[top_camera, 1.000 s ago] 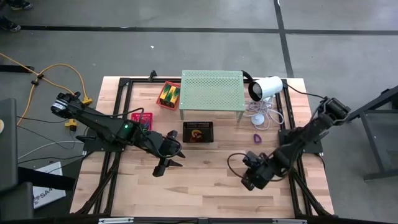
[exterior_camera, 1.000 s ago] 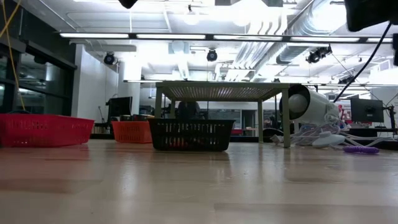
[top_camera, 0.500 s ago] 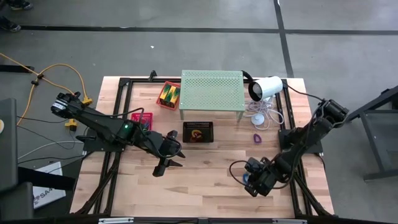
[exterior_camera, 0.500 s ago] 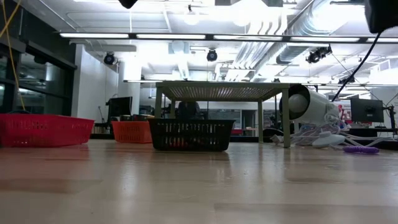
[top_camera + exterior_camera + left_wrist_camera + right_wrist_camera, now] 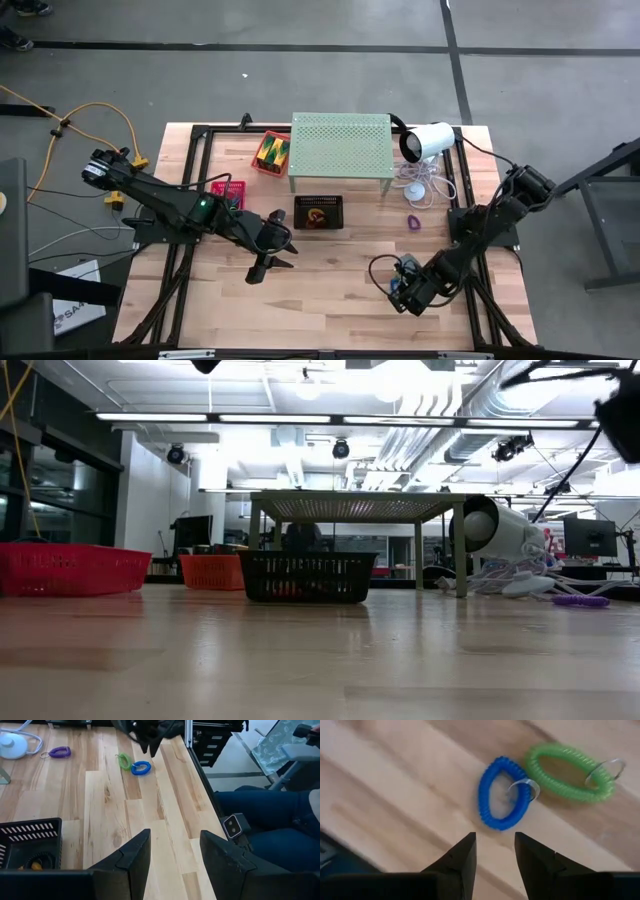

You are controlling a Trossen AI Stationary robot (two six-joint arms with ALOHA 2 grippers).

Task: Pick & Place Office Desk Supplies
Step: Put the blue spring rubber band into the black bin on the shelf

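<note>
A blue coiled loop (image 5: 503, 793) and a green coiled loop (image 5: 568, 772), each with a metal ring, lie flat on the wood near the table's right near corner. My right gripper (image 5: 494, 851) points down just above them, open, its fingertips short of the blue loop and touching nothing. In the left wrist view the blue loop (image 5: 141, 768) and green loop (image 5: 123, 760) lie below my right gripper (image 5: 147, 735). My left gripper (image 5: 268, 266) hovers open over the table's middle with nothing between its fingers. A purple loop (image 5: 412, 221) lies farther back.
A black basket (image 5: 318, 212) holding orange and red loops stands mid-table. A small red basket (image 5: 229, 192) and a red bin (image 5: 270, 153) with yellow-green wedges stand at the back left. The pale-green shelf (image 5: 340, 145) and white lamp (image 5: 428, 140) with its cable fill the back.
My right gripper has gone a little toward the table's near edge and down toward the blue loop, and its wrist has rolled as it went. The loops have stayed where they were.
</note>
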